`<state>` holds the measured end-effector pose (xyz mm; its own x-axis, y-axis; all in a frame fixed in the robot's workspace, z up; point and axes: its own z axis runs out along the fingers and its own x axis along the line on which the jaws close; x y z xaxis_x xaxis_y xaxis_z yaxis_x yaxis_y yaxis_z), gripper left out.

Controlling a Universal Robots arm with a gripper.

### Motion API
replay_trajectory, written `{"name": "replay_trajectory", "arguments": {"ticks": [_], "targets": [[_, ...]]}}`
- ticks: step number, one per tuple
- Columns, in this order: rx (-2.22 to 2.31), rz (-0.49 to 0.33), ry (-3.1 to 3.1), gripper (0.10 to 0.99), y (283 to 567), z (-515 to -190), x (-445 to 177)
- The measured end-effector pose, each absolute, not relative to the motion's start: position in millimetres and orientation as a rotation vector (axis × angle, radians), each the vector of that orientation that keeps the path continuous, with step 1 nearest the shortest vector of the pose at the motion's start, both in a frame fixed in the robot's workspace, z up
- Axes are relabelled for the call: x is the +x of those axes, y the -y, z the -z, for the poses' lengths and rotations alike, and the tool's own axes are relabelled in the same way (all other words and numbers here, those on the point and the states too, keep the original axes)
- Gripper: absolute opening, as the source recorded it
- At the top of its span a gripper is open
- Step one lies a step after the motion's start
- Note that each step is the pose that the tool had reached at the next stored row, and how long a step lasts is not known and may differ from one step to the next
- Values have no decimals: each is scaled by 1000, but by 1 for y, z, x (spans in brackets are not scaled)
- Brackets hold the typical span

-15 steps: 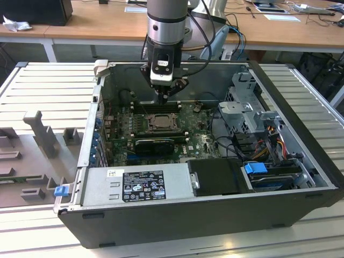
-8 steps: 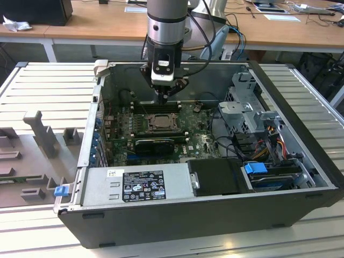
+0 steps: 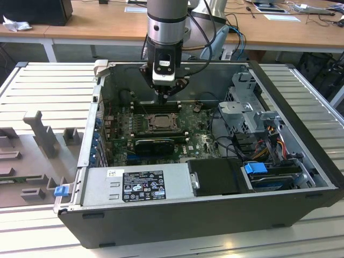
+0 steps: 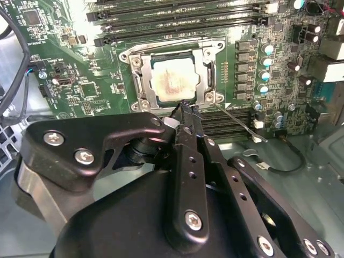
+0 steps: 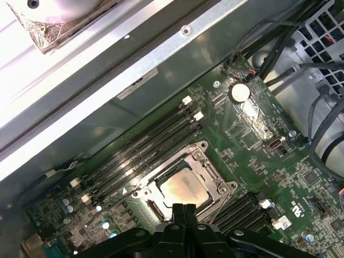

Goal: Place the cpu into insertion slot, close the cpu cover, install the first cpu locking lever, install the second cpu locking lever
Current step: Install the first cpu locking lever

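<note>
**Task state.** The small, flat, pale-metal square cpu [image 4: 173,80] is sitting in the dark-framed square insertion slot [image 4: 147,80]. The thin silvery windowed cpu cover [image 4: 171,48] is lying flat around it, so the first two steps are reading as done. A thin steel wire lever [image 4: 239,122] is angling away from one socket corner across a bank of long black memory slots [image 4: 226,129]. It is looking unlatched, so the lever steps are judged outstanding; the state of the other lever cannot be told. The black end effector [image 4: 184,106] is hovering with its fingers pressed together on nothing, tips just beside the cover edge near the lever's root. In the exterior view it [image 3: 164,95] is hanging at twelve o'clock of the socket.

**Surroundings, exterior view.**
- At nine o'clock, a grey moulded fixture block [image 3: 37,140] is resting on the pale slatted surface [image 3: 48,86].
- At six o'clock of the socket, a silver labelled power-supply box [image 3: 137,185] is lying inside the dark computer case [image 3: 301,161].
- At five o'clock, a black shroud [image 3: 217,177] is sitting.
- At three o'clock, a grey drive cage [image 3: 252,115] trailing cables is crowding the board.

Nothing is blocking the socket itself.
</note>
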<state>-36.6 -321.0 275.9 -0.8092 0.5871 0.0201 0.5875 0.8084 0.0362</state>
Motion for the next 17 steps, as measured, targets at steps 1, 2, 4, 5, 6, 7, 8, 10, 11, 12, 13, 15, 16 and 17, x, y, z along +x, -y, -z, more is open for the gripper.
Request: {"name": "replay_trajectory", "arguments": {"ticks": [1,2,4,5,6,7,8,10,11,12,13,15,16,17], "targets": [[-961,64,2982,106,321,-276,-37],[-949,64,2986,106,321,-276,-37],[-924,64,2993,106,321,-276,-37],[-918,64,2995,106,321,-276,-38],[-916,64,2995,106,321,-276,-39],[-915,64,2996,106,321,-276,-40],[-914,64,2996,106,321,-276,-40],[-909,63,2997,106,321,-276,-42],[-907,64,2998,106,321,-276,-42],[-906,63,2998,106,321,-276,-43],[-905,63,2999,106,321,-276,-43],[-905,64,2999,106,321,-276,-45],[-904,64,2999,106,321,-276,-45],[-903,63,2999,106,321,-276,-45]]}}
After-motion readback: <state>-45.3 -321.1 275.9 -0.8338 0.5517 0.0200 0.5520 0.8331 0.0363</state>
